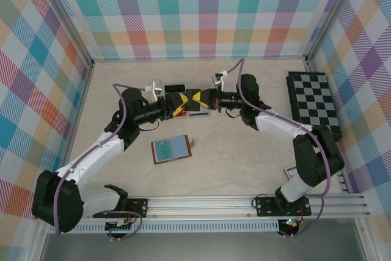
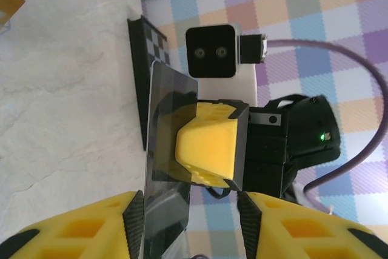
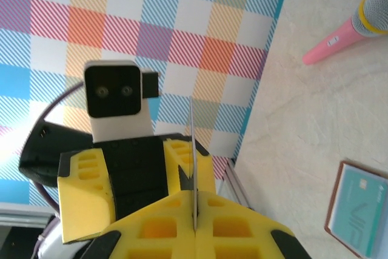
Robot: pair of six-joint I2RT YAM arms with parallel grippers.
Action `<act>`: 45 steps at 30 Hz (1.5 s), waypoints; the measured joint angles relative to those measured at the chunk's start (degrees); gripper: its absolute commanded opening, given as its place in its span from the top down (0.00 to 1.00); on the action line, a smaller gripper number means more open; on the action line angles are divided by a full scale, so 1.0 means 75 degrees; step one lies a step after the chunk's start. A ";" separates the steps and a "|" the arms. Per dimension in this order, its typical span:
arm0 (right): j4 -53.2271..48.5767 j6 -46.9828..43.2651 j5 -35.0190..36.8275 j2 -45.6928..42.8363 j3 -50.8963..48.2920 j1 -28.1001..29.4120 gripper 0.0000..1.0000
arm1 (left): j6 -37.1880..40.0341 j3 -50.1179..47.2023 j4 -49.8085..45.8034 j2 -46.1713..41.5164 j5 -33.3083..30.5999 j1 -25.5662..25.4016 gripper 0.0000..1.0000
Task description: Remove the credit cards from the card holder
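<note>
A dark, glossy credit card (image 2: 168, 144) hangs in mid-air over the middle of the table. My right gripper (image 3: 195, 209) is shut on it, and the card (image 3: 192, 134) shows edge-on as a thin line rising from its closed fingers. My left gripper (image 2: 191, 213) faces it head-on and is open. The card's free end lies between the left fingers, close against the left pad (image 2: 134, 222), with a wide gap to the other pad. The brown card holder (image 1: 172, 149) lies open on the table in front of both grippers (image 1: 189, 100), a teal card showing in its pocket (image 3: 359, 209).
A black-and-white chessboard (image 1: 314, 103) lies at the right side. A pink microphone (image 3: 344, 25) rests on the table. A clear box corner with something orange (image 2: 8, 4) sits by the left. Small dark items (image 1: 176, 87) lie under and behind the grippers. Plaid walls enclose the table.
</note>
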 measured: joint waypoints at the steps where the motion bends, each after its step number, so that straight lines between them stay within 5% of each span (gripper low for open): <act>1: 0.0090 0.0157 0.0114 0.0000 0.0000 0.0000 1.00 | -0.0131 -0.0032 0.0111 -0.0009 -0.0102 -0.0026 0.52; 6: 0.0425 0.0682 0.0536 0.0000 0.0000 0.0017 1.00 | -0.0612 -0.0172 0.0472 -0.0012 -0.0388 -0.0201 0.61; 15: 0.0714 0.1046 0.0679 0.0003 0.0000 0.0044 1.00 | -0.0938 -0.0251 0.0691 -0.0006 -0.0714 -0.0341 0.94; 20: 0.0699 0.1070 0.0734 0.0003 0.0000 0.0041 0.99 | -0.0816 -0.0248 0.0711 0.0012 -0.0772 -0.0341 1.00; 22: 0.0592 0.1014 0.0740 0.0000 0.0000 0.0041 0.89 | -0.0702 -0.0239 0.0627 0.0038 -0.0775 -0.0341 1.00; 26: -0.0446 0.0527 0.0848 -0.0131 0.0026 0.0052 0.49 | -0.0006 0.0038 -0.0254 0.0038 -0.0871 -0.0341 1.00; 34: -0.4051 -0.1580 0.2352 -0.1489 0.0256 0.0029 0.04 | 0.3363 0.2107 -0.4214 0.0146 -0.2326 -0.0353 1.00; 45: -0.5989 -0.3340 0.3780 -0.2425 0.0175 -0.0341 0.00 | 0.7335 0.3724 -0.6569 0.1865 -0.3471 -0.0353 1.00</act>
